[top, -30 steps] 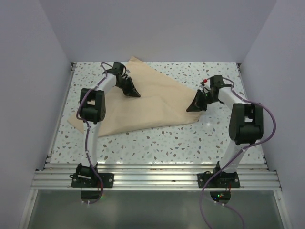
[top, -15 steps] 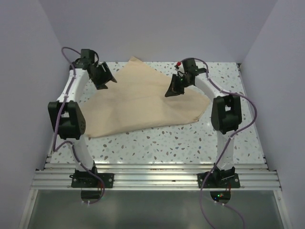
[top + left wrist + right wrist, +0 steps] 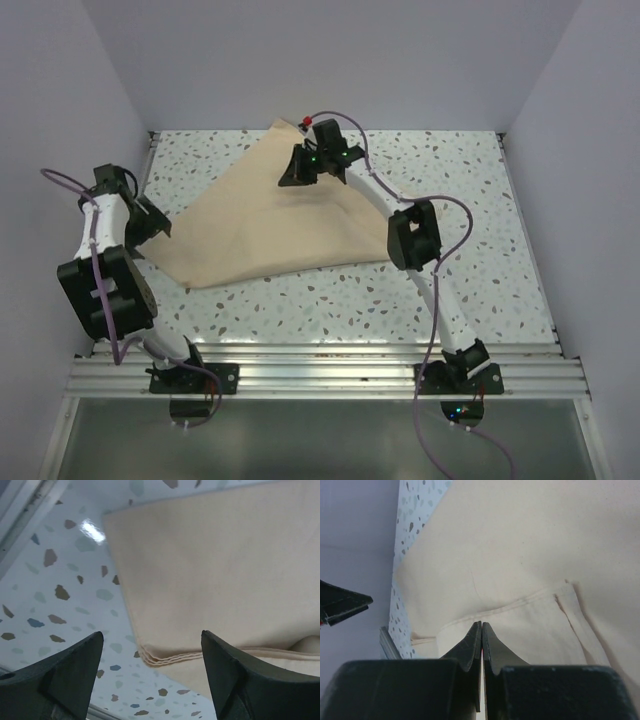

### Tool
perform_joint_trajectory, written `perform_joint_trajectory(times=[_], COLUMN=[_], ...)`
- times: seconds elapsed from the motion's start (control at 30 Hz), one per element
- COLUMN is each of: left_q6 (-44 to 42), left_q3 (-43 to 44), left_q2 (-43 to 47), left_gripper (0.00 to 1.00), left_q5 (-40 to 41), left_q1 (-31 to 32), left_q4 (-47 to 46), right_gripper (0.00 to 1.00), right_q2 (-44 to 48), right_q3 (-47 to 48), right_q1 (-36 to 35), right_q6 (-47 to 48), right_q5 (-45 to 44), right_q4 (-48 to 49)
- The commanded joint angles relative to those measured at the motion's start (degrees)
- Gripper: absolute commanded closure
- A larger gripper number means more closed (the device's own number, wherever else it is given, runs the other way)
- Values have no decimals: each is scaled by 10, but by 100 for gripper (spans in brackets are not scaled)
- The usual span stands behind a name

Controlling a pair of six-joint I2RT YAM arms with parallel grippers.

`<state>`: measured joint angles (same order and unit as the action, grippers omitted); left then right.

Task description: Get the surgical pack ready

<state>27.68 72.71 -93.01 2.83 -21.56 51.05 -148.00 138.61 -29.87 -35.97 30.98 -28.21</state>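
Holds the left gripper (image 3: 151, 634) spread wide above the speckled table (image 3: 50, 580). Finds the tan cloth sheet (image 3: 225, 565) just ahead of and below its fingertips, with a layered, folded corner lying in the gap between them. Presses the fingers of the right gripper (image 3: 481, 625) flat together, tips poised over a hemmed fold of the same sheet. Lies flat on the table between the two grippers, one corner beside the left, the far part under the right.
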Motion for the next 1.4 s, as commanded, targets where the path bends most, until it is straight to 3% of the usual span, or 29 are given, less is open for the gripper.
perform_joint_trajectory(times=[0.0,0.17,0.4,0.63,1.37], left_q6=[-21,-10,-4,-10,33], left_q3=[19,-9,-73,-68,3], left_q2=[5,5,-10,-45,-200], left_gripper=[17,16,16,19,51], left_q5=[25,-21,-66,-40,-49], left_q1=[-45,-98,-111,-116,-127], left_q4=[-2,-3,-58,-81,-176], right_gripper=[100,100,100,100,100], right_q2=[-40,-53,-82,-100,-113], right_q3=[60,65,85,84,83], right_q1=[0,-19,-27,-41,-48], right_q6=[-23,37,63,84,93], right_q5=[-15,-77,-126,-141,-139], right_q4=[44,-16,-56,-62,-61])
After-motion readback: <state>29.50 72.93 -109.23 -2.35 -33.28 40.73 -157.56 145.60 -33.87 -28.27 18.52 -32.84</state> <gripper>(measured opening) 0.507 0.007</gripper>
